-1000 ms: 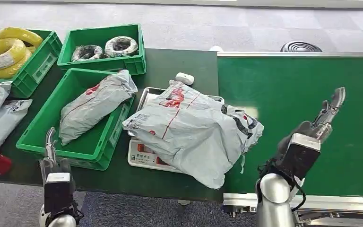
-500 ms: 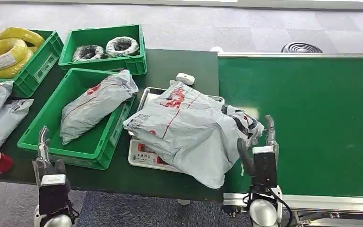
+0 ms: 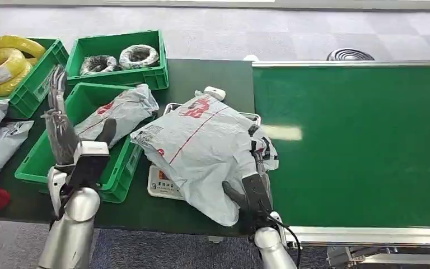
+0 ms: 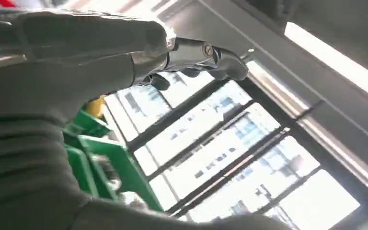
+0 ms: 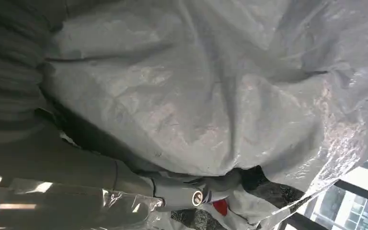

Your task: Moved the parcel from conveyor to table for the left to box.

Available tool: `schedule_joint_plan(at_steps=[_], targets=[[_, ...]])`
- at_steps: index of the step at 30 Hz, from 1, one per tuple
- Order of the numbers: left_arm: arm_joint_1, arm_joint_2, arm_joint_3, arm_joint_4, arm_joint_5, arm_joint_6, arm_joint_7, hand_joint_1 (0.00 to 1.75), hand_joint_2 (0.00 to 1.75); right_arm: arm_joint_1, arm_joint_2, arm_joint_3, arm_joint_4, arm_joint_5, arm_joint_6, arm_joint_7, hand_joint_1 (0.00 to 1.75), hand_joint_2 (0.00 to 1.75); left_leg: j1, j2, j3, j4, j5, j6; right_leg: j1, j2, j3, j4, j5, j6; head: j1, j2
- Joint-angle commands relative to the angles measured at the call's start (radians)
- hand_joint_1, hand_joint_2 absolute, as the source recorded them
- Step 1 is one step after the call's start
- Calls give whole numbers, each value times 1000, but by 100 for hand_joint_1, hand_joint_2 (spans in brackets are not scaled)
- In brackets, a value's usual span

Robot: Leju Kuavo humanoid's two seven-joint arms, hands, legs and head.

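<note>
Parcel (image 3: 204, 148), a big grey plastic mailing bag with red print, lies now on the table (image 3: 201, 78), on top of a flat scale (image 3: 162, 182) with a metal tray, with its right end still over the edge of the green conveyor (image 3: 364, 140). It is mostly off the belt, so the moving part of the task looks done, as far as I can judge. The right robot hand (image 3: 252, 190) is at the near right corner of the parcel, touching the wrinkled bag; in the right wrist view its fingers (image 5: 182, 194) lie against the plastic, but I cannot tell if they really pinch it or only rest on it. The left robot hand (image 3: 61, 126) is raised over the large green box (image 3: 98, 179), with fingers spread and holding nothing. Inside this box another grey bag (image 3: 117, 115) already lies. What is left, I think, is that the right hand lets go and the left hand takes the parcel to the box. Behind are two more green crates, one with yellow cable coils (image 3: 3, 64), and a small white device (image 3: 215, 92) sits beside the parcel's far end.
</note>
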Motion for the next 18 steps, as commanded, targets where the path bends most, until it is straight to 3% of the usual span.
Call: schedule_joint_plan(at_steps=[1, 7, 8, 15, 16, 18], targets=[[-221, -24, -334, 224, -154, -50, 97, 0, 175, -84, -6, 47, 254, -3, -6, 14, 0, 175, 1, -5, -2, 0, 4, 0, 1, -9, 0, -1, 2, 1, 0, 0], [-224, -40, -361, 260, -126, -74, 104, 0, 175, -92, -10, 38, 280, -7, -24, 20, 0, 175, 3, 11, 5, 0, 0, -2, 3, 9, 2, 0, 6, -2, 0, 0], [-228, -39, -362, 270, -118, -81, 105, 0, 0, -91, -10, 35, 284, -8, -31, 22, 0, 175, 3, 9, 2, -2, 3, -2, 3, 5, 0, -1, 8, -2, 0, 0], [-243, -30, -371, 309, -82, -118, 84, 0, 0, -86, -13, 33, 285, -14, -41, 14, 0, 175, 5, 10, 5, -1, 4, -4, 6, 7, 1, -1, 10, -3, 0, 0], [-243, -27, -379, 313, -82, -124, 84, 0, 0, -81, -12, 43, 263, 15, -132, -5, 0, 175, 4, 8, 4, -2, 6, -4, 5, 4, 0, -2, 11, -3, 0, 0], [-241, -24, -376, 313, -73, -126, 86, 0, 0, -80, -11, 39, 225, 13, -164, -14, 0, 175, 5, 10, 5, -1, 5, -4, 5, 7, 1, 0, 10, -3, 0, 0]])
